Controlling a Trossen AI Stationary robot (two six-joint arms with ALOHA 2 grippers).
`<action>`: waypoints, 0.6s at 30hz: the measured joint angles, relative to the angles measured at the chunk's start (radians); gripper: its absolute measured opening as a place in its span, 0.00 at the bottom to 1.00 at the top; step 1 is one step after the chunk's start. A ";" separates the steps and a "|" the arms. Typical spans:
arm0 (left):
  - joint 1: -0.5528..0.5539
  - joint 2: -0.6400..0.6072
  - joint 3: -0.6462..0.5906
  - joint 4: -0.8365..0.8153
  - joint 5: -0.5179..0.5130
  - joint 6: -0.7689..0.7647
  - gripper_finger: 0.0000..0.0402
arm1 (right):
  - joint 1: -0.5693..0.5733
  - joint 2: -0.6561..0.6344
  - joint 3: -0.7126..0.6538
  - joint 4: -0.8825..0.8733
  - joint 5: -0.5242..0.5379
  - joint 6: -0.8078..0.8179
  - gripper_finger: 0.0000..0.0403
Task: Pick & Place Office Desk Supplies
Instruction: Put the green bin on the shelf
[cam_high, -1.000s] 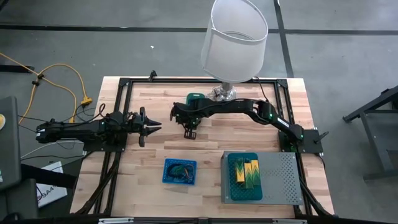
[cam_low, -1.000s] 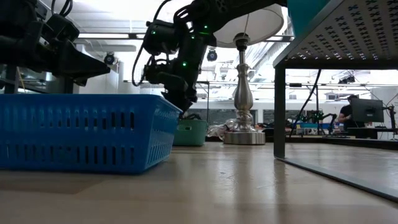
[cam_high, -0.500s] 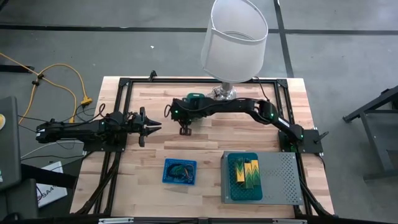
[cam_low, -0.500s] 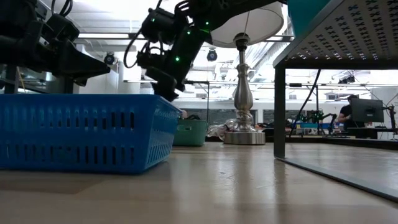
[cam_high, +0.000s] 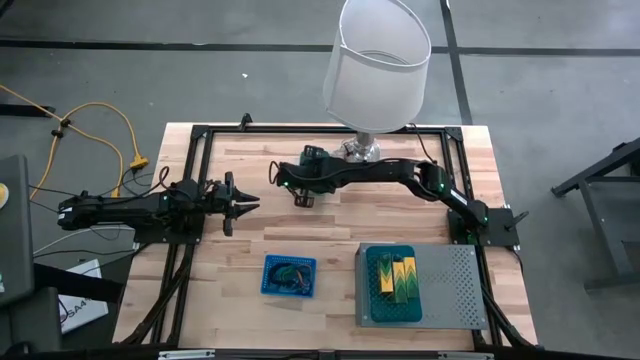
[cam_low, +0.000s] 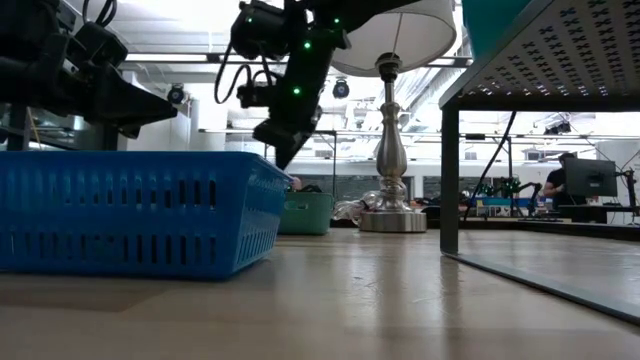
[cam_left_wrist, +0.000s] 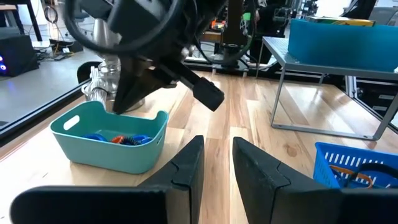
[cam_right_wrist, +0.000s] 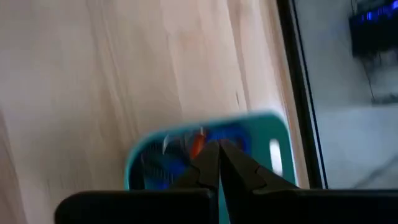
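Note:
Small blue and red office supplies (cam_left_wrist: 121, 138) lie in a teal bin (cam_high: 314, 153) at the far middle of the table, next to the lamp's base. Dark loops (cam_high: 292, 276) lie in a blue basket (cam_high: 289, 275) at the near middle. Yellow-and-green blocks (cam_high: 398, 275) sit in a teal tray on the grey perforated box (cam_high: 450, 290). My right gripper (cam_high: 302, 199) hangs shut above the teal bin, pointing slantwise down, and I see nothing in it (cam_right_wrist: 217, 152). My left gripper (cam_high: 252, 205) waits level at the table's left, its fingers a little apart (cam_left_wrist: 217, 158) and empty.
A tall lamp (cam_high: 375, 60) with a white shade stands on its chrome base (cam_high: 360, 150) right beside the teal bin, its shade overhanging the far edge. A black frame runs around the table. Bare wood lies between the teal bin and the blue basket (cam_low: 130, 210).
My right gripper has risen a little and swung toward the far edge and the teal bin, its wrist turning as it went. It has stayed shut.

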 joint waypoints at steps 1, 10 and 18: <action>0.000 0.000 0.000 0.001 0.000 0.000 0.20 | 0.000 0.000 0.000 -0.026 0.008 0.015 0.00; 0.000 0.000 0.000 0.000 0.000 0.000 0.20 | -0.009 0.000 0.000 -0.146 -0.080 0.095 0.00; 0.000 0.000 0.000 0.000 0.000 0.000 0.20 | -0.045 0.001 0.000 -0.148 -0.209 0.097 0.01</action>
